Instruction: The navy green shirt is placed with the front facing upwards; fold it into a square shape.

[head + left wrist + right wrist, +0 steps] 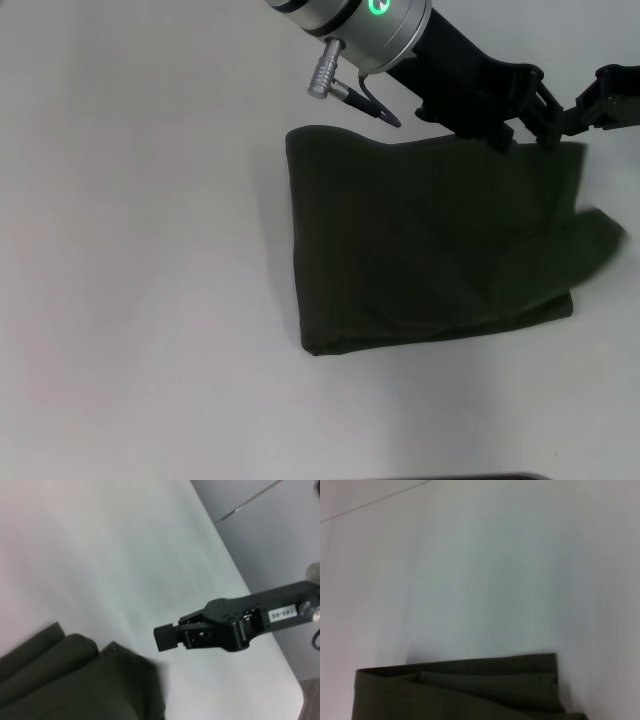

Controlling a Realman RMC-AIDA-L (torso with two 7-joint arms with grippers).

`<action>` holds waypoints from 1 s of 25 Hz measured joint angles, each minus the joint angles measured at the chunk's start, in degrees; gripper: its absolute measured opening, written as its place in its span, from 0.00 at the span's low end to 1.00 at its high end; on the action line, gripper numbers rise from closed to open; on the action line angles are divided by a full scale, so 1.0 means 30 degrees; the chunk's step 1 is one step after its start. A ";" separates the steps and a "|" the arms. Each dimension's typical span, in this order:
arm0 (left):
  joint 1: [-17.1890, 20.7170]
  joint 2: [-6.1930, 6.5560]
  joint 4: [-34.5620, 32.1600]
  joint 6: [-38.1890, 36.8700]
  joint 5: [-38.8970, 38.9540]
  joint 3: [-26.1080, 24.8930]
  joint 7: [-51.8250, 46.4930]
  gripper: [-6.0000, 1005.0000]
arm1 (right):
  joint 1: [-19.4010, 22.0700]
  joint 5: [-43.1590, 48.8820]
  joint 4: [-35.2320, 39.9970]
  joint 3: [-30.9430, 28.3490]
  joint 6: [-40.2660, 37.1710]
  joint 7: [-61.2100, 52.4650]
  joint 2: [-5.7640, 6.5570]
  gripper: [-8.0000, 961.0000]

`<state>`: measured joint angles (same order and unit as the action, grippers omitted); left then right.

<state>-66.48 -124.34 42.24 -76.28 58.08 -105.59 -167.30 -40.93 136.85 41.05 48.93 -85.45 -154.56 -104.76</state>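
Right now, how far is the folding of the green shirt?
Mostly done: the shirt lies on the table folded into a compact, roughly square block. In hand: nothing; both grippers, left and right, hover near its far edge. Left: one flap at the right side bulges out and needs tucking.

Plain dark olive-green shirt on white table; black, silver-cuffed left arm.
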 joint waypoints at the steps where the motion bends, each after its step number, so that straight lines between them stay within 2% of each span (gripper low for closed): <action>1: 0.0063 0.0007 0.0052 0.0012 0.0086 -0.0035 0.0013 0.32 | 0.0030 -0.0001 -0.0005 0.0000 -0.0006 0.0000 -0.0001 0.04; 5: 0.0318 0.0070 0.0279 -0.0081 0.0459 -0.0220 0.0303 0.55 | 0.0096 0.0000 -0.0004 -0.0001 -0.0038 -0.0008 0.0001 0.04; 8: 0.0631 0.0088 0.0701 -0.0348 0.0511 -0.0406 0.0466 0.63 | 0.0104 -0.0002 -0.0004 0.0000 -0.0070 -0.0011 0.0000 0.05; 11: 0.1193 0.0165 0.0928 -0.1755 0.0541 -0.1803 0.1634 0.71 | 0.0107 -0.0008 0.0003 0.0018 -0.0118 0.0082 -0.0001 0.06; 15: 0.2709 0.0595 0.1221 -0.4165 0.0530 -0.4114 0.3283 0.71 | 0.0076 -0.0002 0.0098 0.0029 -0.0245 0.0189 0.0016 0.07; 18: 0.4092 0.1295 0.1650 -0.5728 0.0522 -0.4634 0.3971 0.71 | 0.0032 -0.0004 0.0164 0.0049 -0.0432 0.0228 0.0025 0.08; 20: 0.5045 0.1791 0.1804 -0.6496 0.0512 -0.5034 0.4207 0.71 | 0.0040 -0.0032 0.0172 0.0029 -0.0544 0.0382 0.0030 0.29; 23: 0.6498 0.2222 0.1965 -0.7368 0.0518 -0.6686 0.4525 0.71 | 0.0079 -0.0076 0.0145 0.0015 -0.0887 0.0950 0.0018 0.32; 25: 0.7344 0.2202 0.2320 -0.7692 0.0581 -0.7932 0.4948 0.71 | 0.0130 -0.0074 0.0139 0.0010 -0.1136 0.1182 0.0026 0.34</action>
<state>-44.45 -117.73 49.20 -99.35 59.82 -129.38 -152.45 -40.53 136.63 41.47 48.96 -88.86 -151.01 -104.68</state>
